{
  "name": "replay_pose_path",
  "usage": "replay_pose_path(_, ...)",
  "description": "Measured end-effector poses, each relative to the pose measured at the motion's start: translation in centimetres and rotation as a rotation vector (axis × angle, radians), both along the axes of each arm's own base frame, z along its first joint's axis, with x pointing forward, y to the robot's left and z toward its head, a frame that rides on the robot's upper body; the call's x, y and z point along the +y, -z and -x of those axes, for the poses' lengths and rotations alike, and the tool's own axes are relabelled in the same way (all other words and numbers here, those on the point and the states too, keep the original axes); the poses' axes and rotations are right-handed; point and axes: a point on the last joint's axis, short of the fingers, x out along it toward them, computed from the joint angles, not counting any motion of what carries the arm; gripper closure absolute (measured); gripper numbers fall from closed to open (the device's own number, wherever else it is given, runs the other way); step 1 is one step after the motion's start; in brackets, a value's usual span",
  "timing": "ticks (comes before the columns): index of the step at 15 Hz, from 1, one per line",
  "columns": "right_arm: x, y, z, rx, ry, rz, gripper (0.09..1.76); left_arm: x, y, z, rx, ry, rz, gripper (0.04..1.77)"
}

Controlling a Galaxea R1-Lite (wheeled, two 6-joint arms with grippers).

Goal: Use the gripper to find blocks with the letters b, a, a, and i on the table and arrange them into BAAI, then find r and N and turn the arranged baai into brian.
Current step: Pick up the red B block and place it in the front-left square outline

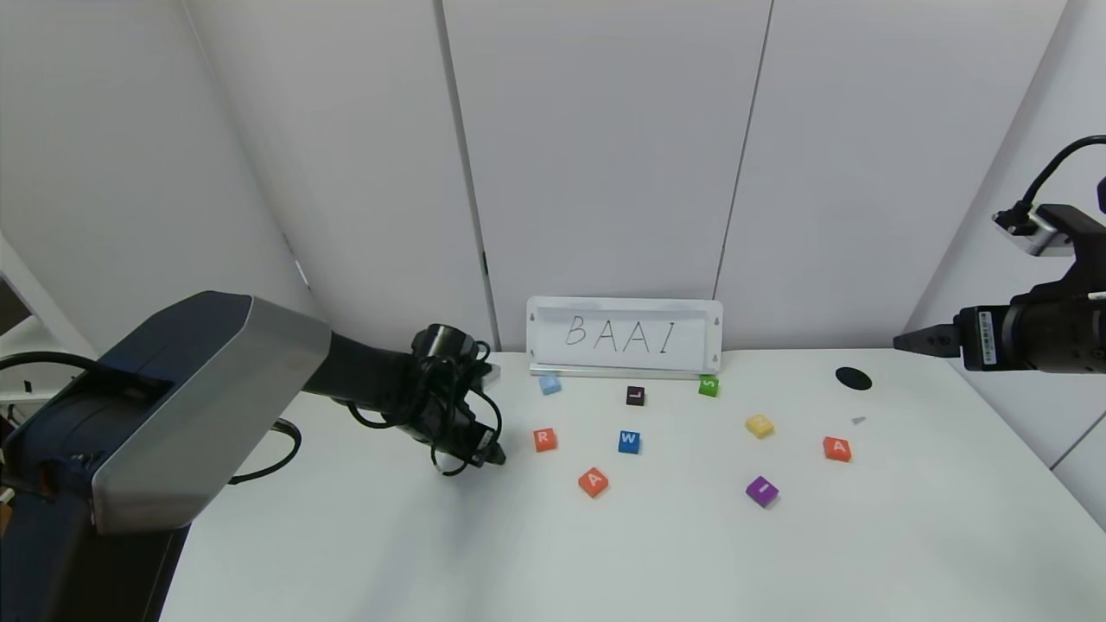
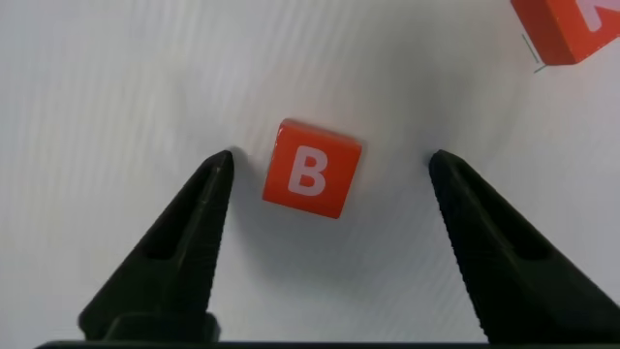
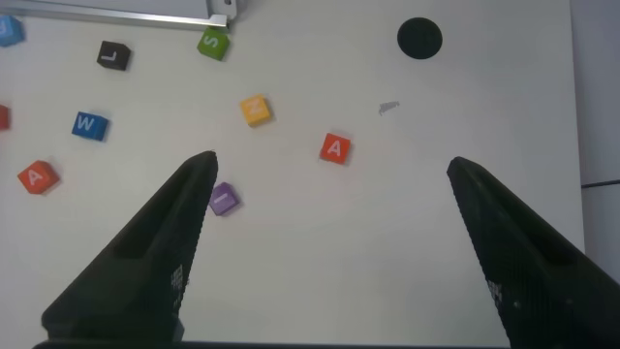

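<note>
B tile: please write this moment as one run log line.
left pincer: open, astride B tile, no contact | right pincer: open, parked high | tile flat on table

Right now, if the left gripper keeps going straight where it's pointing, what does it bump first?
Probably the orange-red B block: it lies on the table between the left gripper's open fingers, untouched.

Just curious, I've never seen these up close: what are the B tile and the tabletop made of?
B tile: likely matt plastic or painted wood, judging by its even orange-red colour and crisp white letter; which one is unclear. Table: smooth white laminate, it seems, with a soft sheen.
</note>
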Motion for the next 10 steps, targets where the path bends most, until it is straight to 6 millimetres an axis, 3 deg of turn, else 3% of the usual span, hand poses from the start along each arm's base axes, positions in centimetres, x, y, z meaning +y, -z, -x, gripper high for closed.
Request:
replay_pose_path(5, 0.00, 0.07, -0.10, 0.002, 0.000, 0.000, 0.14, 0.02, 0.04, -0.02, 0.000, -0.003, 0.001, 1.06)
replay_pose_path(6, 0.00, 0.06, -0.10, 0.002, 0.000, 0.000, 0.14, 0.01, 0.04, -0.03, -0.001, -0.002, 0.001, 1.31)
replay_pose_path(10, 0.00, 0.08, -0.14, 0.003, 0.000, 0.000, 0.14, 0.02, 0.05, -0.02, 0.000, -0.003, 0.001, 1.29)
